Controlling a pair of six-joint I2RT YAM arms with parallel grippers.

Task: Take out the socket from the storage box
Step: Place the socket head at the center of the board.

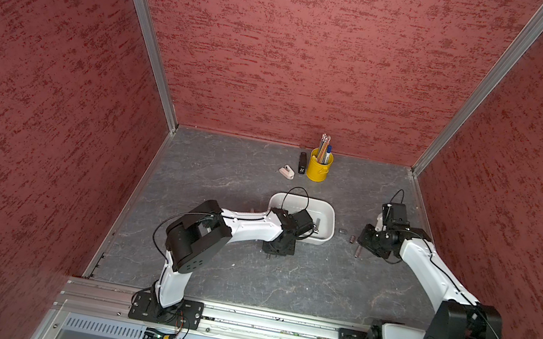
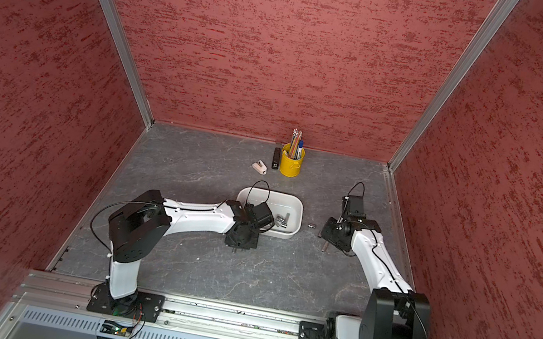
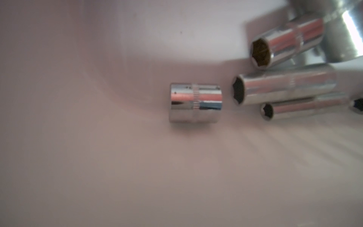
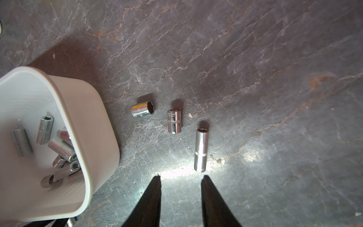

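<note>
The storage box (image 1: 329, 211) is a shallow white tray at mid-table, and both top views show it. Several chrome sockets (image 2: 281, 220) lie inside it near its right end. In the left wrist view a short socket (image 3: 195, 103) lies on the box floor beside three longer ones (image 3: 282, 89). My left gripper (image 1: 307, 230) reaches down to the table just in front of the box, its fingers hidden under the wrist. My right gripper (image 4: 180, 176) hangs open and empty over the table right of the box. Three sockets lie there: a long one (image 4: 201, 150) and two short ones (image 4: 174, 121) (image 4: 143, 109).
A yellow pen cup (image 1: 318, 169), a black stapler (image 1: 302, 162) and a small white item (image 1: 287, 172) stand at the back of the table. Red walls close in the left, back and right sides. A metal rail (image 1: 273, 323) runs along the front edge.
</note>
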